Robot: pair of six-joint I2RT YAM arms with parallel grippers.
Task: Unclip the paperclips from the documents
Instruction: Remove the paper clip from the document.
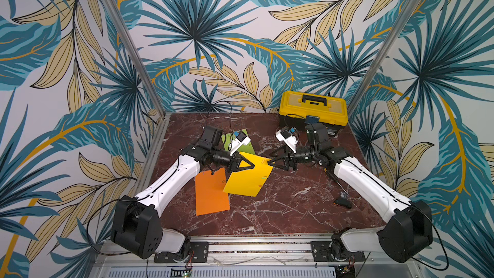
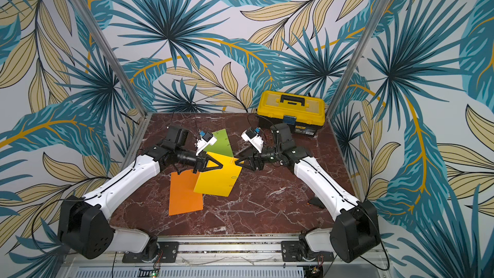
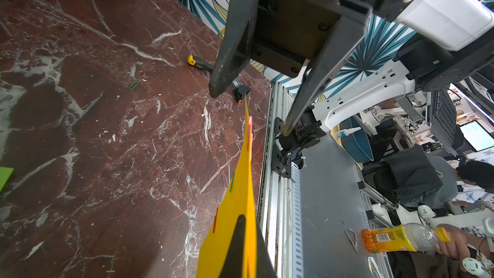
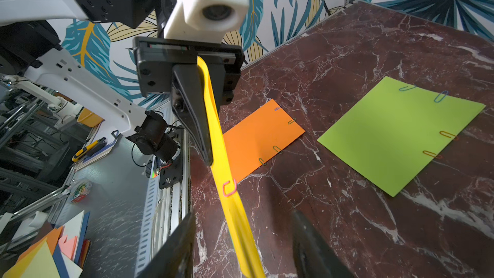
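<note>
While the left gripper (image 1: 253,166) pinches the limp yellow sheet (image 1: 246,180), lifted at mid-frame in both top views, the right gripper (image 1: 270,158) gapes empty astride its edge, where the tiny, likely slippery pink clip (image 4: 229,188) seems best taken by its loop.

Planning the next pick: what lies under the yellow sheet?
The yellow sheet, pinched by the left hand, overlaps a corner of the orange sheet and the table; anything else beneath is hidden.

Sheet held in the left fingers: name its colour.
Golden yellow sheet, clearest in a top view.
</note>
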